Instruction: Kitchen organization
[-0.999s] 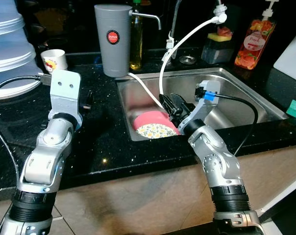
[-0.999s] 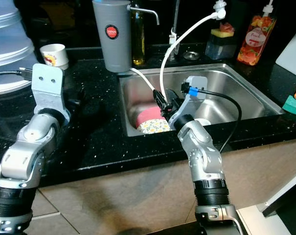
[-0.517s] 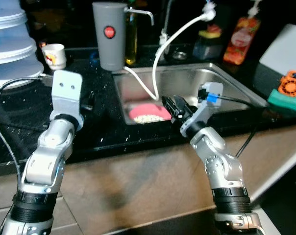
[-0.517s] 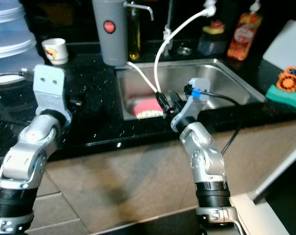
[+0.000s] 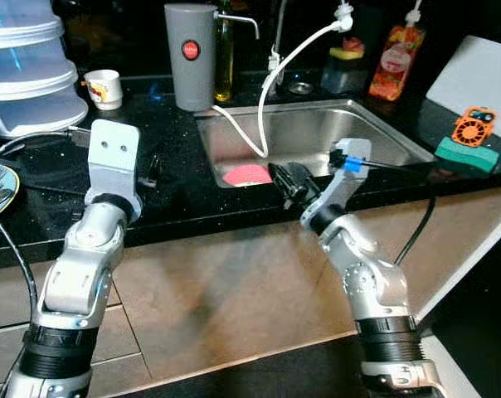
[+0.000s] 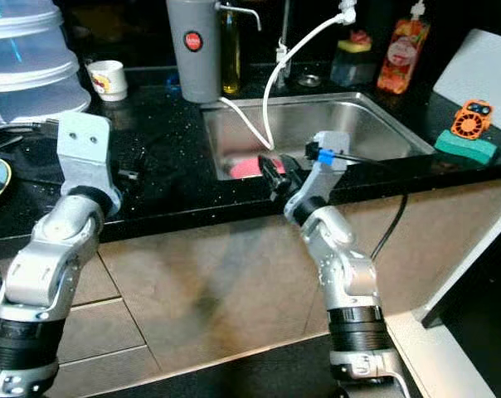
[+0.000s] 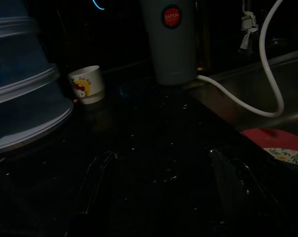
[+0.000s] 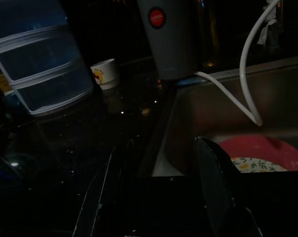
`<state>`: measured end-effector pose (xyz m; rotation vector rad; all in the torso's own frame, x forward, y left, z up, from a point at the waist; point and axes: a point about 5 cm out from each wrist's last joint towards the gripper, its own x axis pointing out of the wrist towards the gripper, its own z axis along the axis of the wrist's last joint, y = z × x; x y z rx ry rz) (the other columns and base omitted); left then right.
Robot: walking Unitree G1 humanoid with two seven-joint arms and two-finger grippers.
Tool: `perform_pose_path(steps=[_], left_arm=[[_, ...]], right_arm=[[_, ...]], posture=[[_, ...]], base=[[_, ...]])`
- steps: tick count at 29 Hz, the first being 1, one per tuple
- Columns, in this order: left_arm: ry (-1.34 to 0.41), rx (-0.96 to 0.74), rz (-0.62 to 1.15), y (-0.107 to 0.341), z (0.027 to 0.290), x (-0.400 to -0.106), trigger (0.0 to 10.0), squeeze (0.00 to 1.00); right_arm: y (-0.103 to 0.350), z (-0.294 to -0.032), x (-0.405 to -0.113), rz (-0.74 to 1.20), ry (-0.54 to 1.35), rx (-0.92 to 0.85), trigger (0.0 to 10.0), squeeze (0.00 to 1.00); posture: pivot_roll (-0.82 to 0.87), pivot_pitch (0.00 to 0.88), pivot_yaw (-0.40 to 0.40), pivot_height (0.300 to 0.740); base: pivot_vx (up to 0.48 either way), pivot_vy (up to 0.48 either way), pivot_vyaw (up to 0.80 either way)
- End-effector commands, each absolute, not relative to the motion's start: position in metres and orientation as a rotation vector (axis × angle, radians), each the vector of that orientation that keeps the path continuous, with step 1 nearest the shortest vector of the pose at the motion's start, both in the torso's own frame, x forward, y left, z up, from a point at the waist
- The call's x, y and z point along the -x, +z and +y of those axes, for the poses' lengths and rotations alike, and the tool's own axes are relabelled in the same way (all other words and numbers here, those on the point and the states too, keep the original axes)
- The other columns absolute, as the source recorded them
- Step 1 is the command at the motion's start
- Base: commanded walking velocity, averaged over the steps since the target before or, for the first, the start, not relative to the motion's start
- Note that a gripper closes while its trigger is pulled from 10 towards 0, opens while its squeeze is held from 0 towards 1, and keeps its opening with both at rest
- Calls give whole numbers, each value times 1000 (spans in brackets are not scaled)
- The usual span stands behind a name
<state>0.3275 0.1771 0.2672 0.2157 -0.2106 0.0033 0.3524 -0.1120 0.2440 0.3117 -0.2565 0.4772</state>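
**Hands short of the sink, right hand drawn back from the pink plate**

Left eye: I've got the right hand [image 5: 285, 181] at the near rim of the sink [image 5: 375, 137], fingers pointing far-left toward the pink plate [image 5: 246, 173], which lies in the sink's near-left corner. Left hand [image 5: 149, 172] hovers over the black bench [image 5: 176, 186], left of the sink. White hose [image 5: 277, 79] loops from the tap down into the basin, dipping just beside the plate, then running up to the grey canister.

Right eye: same layout. Grey canister [image 6: 197, 46] stands far-left of the sink, small cup [image 6: 108, 79] further left, stacked clear tubs [image 6: 31, 58] at the far-left corner. Green sponge [image 6: 466, 146] on the bench, right.

Left wrist: dark, but both fingers [image 7: 97, 182] look spread, nothing between them: hand released.

Right wrist: fingers [image 8: 213, 182] spread and empty too, with the plate's floral part [image 8: 257, 164] beyond them.

My call: the step is drawing back from the plate w/ the right hand. To do it well I'd keep clear of the rim, keep fingers wide, leave the plate in the sink, and steer clear of the hose so it doesn't snag.
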Motion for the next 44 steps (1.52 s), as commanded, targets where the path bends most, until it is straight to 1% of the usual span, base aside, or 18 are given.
perform_pose_path(steps=[1, 7, 8, 13, 20, 26, 27, 29, 33, 38, 40, 41, 42, 44], left_arm=[[-9, -205, -200, 264, 174, -326, 10000, 0], [-10, -200, -174, 260, 174, -328, 10000, 0], [-18, -196, -170, 260, 173, -329, 10000, 0], [-44, -210, -157, 260, 171, -332, 10000, 0], [-64, -217, -157, 262, 169, -335, 10000, 0], [-103, -204, -151, 260, 162, -336, 10000, 0], [-121, -180, -144, 258, 159, -336, 10000, 0], [-144, -149, -132, 256, 154, -336, 10000, 0], [-167, -156, -127, 254, 148, -336, 10000, 0], [-153, -173, -123, 253, 149, -337, 10000, 0], [-136, -145, -123, 252, 151, -337, 10000, 0], [-127, -95, -115, 251, 153, -337, 10000, 0], [-111, -79, -108, 251, 155, -337, 10000, 0], [-94, -82, -108, 251, 158, -336, 10000, 0]], right_arm=[[243, -111, -352, -243, 482, -318, 10000, 0], [238, -112, -351, -229, 468, -327, 10000, 0], [234, -113, -350, -223, 456, -334, 10000, 0], [226, -114, -346, -215, 423, -361, 10000, 0], [220, -116, -342, -213, 387, -390, 10000, 0], [217, -117, -339, -214, 369, -400, 10000, 0], [217, -118, -338, -217, 362, -402, 10000, 0], [216, -118, -337, -223, 353, -405, 10000, 0], [216, -118, -335, -226, 344, -405, 10000, 0], [216, -118, -334, -224, 344, -398, 10000, 0], [217, -119, -334, -223, 347, -392, 10000, 0], [217, -119, -334, -222, 348, -390, 10000, 0], [218, -119, -335, -223, 351, -388, 10000, 0], [218, -119, -335, -223, 355, -386, 10000, 0]], posture=[[-9, 95, 1, 740], [-6, 93, 5, 740], [2, 89, 21, 740], [19, 78, 47, 740], [30, 73, 73, 740], [33, 65, 103, 740], [29, 61, 124, 740], [25, 57, 134, 740], [21, 60, 134, 740], [17, 61, 131, 740], [20, 66, 124, 740], [20, 66, 124, 740], [23, 65, 118, 740], [23, 65, 118, 740]], base=[[0, 0, 0], [0, 0, 0], [0, 0, 0], [0, 0, 0], [0, 0, 0], [0, 0, 0], [0, 0, 0], [0, 0, 0], [0, -469, 0], [0, -480, 0], [0, -480, 0], [0, 0, 0], [0, 0, 0], [0, 0, 0]])
